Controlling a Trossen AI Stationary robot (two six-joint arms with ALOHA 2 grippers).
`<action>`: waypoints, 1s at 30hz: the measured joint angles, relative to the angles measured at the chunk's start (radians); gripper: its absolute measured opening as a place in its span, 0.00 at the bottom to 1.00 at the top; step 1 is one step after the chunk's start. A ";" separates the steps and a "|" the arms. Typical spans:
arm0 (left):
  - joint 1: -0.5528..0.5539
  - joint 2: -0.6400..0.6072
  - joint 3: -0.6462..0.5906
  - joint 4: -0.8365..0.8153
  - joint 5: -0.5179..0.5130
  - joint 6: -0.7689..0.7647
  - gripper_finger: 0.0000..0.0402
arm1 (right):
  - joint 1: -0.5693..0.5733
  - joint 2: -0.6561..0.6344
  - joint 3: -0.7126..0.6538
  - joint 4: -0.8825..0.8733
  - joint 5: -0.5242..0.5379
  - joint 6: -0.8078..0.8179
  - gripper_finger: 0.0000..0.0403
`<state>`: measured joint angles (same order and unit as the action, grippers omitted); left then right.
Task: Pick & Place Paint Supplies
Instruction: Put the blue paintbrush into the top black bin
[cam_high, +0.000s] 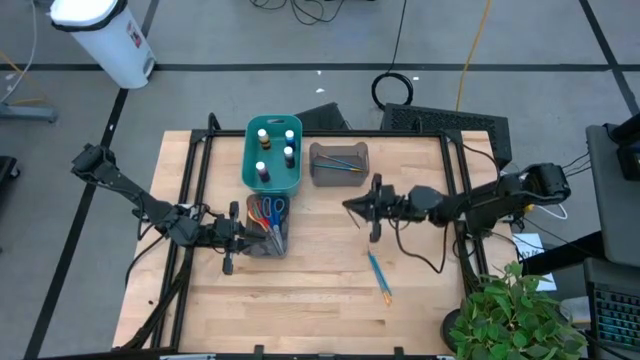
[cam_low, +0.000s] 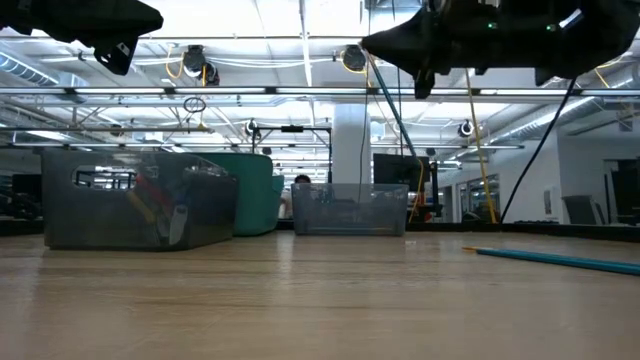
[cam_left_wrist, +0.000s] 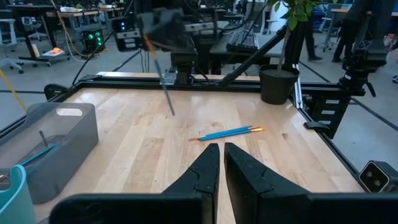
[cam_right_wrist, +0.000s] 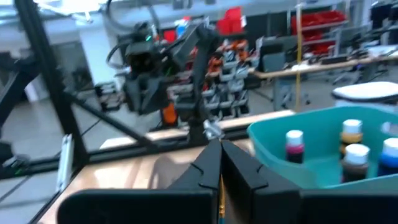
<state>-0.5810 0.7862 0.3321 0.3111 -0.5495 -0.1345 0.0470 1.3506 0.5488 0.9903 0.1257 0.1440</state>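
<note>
The scissors (cam_low: 150, 205) show only dimly through the grey bin (cam_low: 130, 210) wall in the low view. The brush (cam_right_wrist: 219, 208) in the right hand (cam_right_wrist: 221, 163) is mostly hidden between its fingers, and the teal bin (cam_right_wrist: 323, 140) is cut off at the picture's edge.

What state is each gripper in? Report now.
Left gripper: shut, holding nothing.
Right gripper: shut on a thin brush.

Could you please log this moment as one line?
right gripper shut on held brush, above table | left gripper shut, empty, near scissors bin | two brushes on table

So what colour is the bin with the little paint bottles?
Teal, clearest in the high view.
</note>
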 joint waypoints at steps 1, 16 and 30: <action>0.000 0.000 0.000 0.000 0.000 0.000 0.08 | -0.014 0.000 0.000 0.013 0.000 0.000 0.00; 0.000 0.000 0.000 0.000 0.000 0.000 0.08 | -0.111 -0.001 0.000 0.150 0.001 0.000 0.00; 0.000 0.000 0.000 0.000 0.000 0.000 0.08 | -0.101 -0.001 0.000 0.268 -0.252 0.022 0.00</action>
<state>-0.5810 0.7861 0.3321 0.3111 -0.5495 -0.1345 -0.0544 1.3499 0.5488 1.2582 -0.1261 0.1658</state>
